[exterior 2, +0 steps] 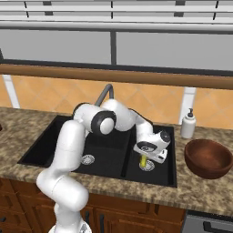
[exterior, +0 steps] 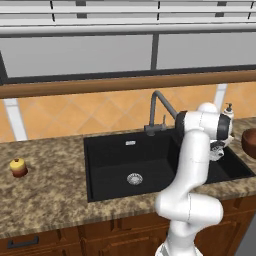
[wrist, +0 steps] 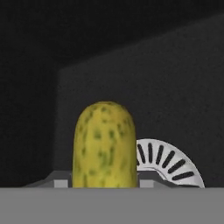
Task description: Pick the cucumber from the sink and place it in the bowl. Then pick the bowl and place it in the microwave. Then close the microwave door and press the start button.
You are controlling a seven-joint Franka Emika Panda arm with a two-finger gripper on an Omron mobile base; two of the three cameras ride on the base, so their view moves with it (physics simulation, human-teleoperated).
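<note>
Jaws clamped on the cucumber (wrist: 104, 146), held end-down over the drain (exterior 2: 147, 165) of the sink (exterior: 100, 172), ready for lift toward the bowl (exterior 2: 208, 158) on the tabletop.

Cucumber (wrist: 104, 146) is sitting between the fingers, sticking out past the fingertips over the sink (wrist: 175, 87) floor; a drain (wrist: 173, 162) is lying just behind it.

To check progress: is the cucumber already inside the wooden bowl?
No, the cucumber hangs under the pincer over the sink, while the bowl stands apart on the counter.
</note>
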